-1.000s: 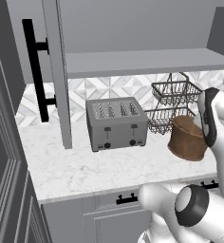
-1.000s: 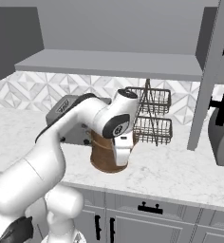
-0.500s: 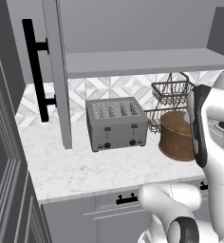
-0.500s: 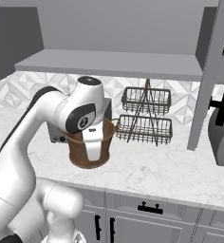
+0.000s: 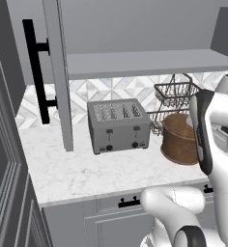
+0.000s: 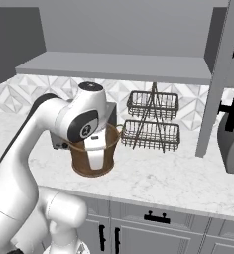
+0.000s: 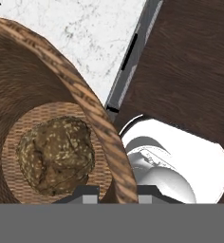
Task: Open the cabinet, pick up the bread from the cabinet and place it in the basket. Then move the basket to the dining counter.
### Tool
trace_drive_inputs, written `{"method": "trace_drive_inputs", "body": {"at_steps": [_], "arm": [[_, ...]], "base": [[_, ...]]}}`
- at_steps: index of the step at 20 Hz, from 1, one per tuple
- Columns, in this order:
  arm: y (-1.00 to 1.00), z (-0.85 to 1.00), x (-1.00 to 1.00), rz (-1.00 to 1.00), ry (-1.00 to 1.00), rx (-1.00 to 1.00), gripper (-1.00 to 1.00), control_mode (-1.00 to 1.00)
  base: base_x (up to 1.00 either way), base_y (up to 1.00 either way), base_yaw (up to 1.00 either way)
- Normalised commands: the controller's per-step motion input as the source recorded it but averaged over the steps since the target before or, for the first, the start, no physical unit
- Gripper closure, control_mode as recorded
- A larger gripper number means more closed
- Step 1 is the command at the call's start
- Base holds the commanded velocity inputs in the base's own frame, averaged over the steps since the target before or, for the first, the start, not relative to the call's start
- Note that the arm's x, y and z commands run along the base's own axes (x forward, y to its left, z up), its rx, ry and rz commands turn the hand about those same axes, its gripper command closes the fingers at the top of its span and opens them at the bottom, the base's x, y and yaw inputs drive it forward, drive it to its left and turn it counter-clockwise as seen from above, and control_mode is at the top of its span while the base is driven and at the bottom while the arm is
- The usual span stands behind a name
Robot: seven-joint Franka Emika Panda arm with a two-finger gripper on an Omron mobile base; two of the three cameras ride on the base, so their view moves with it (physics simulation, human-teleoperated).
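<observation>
The arm hides part of the basket [image 6: 93,158]; the end effector's [image 7: 117,192] fingertips are cut off.

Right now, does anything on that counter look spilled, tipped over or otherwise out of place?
Nothing stands out. The bread lies whole on the basket's floor, and the basket stands upright in front of the toaster and the wire rack, both upright too. The cabinet door hangs open, as the job needs.

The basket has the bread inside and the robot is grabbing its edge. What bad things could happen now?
The hand is shut on just one side of the basket's rim, so the basket might tilt when carried, and the bread could roll out. The toaster and wire rack stand close by, so a wide swing might bump them.
</observation>
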Motion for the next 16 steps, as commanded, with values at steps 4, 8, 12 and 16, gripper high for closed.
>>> {"method": "trace_drive_inputs", "body": {"at_steps": [4, 8, 12, 16], "arm": [[0.00, 0.00, -0.02, 0.00, 0.00, 0.00, 1.00, 1.00], [0.00, 0.00, 0.00, 0.00, 0.00, 0.00, 1.00, 1.00], [0.00, 0.00, 0.00, 0.00, 0.00, 0.00, 1.00, 1.00], [0.00, 0.00, 0.00, 0.00, 0.00, 0.00, 1.00, 1.00]], "base": [[0.02, -0.47, -0.06], [-0.11, -0.66, -0.01], [-0.81, -0.06, 0.22], [-1.00, 0.12, 0.24]]}}
